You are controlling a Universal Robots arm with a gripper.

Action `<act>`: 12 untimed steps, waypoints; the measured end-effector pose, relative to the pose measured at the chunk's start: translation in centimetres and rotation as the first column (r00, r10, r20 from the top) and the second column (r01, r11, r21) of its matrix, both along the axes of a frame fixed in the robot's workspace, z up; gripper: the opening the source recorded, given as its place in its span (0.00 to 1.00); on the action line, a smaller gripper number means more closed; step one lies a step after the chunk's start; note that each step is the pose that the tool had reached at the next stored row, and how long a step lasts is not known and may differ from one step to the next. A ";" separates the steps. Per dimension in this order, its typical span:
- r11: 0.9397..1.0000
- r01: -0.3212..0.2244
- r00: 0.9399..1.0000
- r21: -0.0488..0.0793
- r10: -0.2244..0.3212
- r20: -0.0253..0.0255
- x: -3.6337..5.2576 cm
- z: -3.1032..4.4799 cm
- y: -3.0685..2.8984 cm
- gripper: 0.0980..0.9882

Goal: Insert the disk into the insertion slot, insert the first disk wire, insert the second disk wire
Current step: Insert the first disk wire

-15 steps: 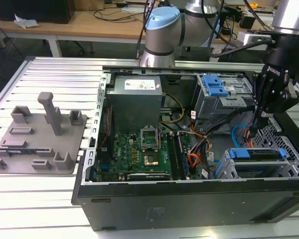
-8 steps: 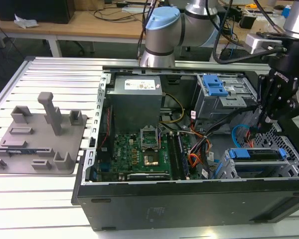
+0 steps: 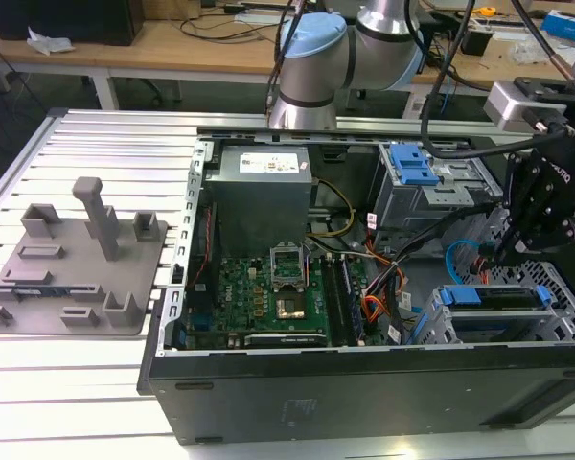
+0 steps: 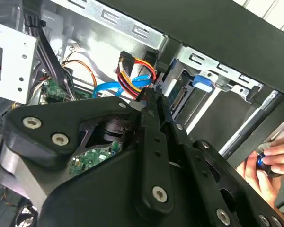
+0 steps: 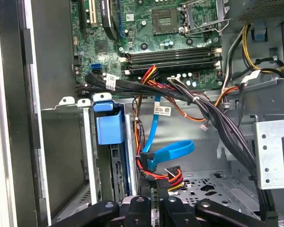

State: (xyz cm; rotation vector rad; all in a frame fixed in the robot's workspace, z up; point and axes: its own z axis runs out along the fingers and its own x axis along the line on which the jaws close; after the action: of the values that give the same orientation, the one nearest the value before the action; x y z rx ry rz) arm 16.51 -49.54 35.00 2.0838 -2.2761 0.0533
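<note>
Gripper [image 4: 154, 100] pinched narrow, tips right at the black plug of the red-and-yellow wire bundle [image 5: 161, 174]. Can't tell if it's actually gripped. Blue cable [image 5: 173, 151] loops just beyond. The disk [image 3: 494, 297] sits in the insertion slot [image 3: 561, 287], just beside the tips. Motherboard [image 5: 170, 42] well beyond.

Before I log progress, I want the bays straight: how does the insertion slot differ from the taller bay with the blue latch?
The insertion slot sits low with round-holed sides; the taller bay stands higher. The insertion slot holds the disk; the taller bay bears a blue latch on top. Both are grey metal.
</note>
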 end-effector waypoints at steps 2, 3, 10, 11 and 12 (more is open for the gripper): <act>1.000 0.000 1.000 0.000 0.000 0.000 0.00 0.00 0.00 0.07; 1.000 0.000 1.000 0.000 0.000 0.000 0.00 0.00 0.00 0.07; 0.999 0.000 1.000 0.042 0.000 0.001 0.00 -0.01 -1.09 0.07; 0.999 0.000 1.000 0.042 0.000 0.001 0.00 0.00 -1.09 0.07; 0.999 0.000 1.000 0.042 0.000 0.001 0.00 0.00 -1.10 0.07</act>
State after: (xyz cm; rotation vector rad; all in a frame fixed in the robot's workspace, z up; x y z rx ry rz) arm 16.51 -50.64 35.00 2.1045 -2.2972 0.0061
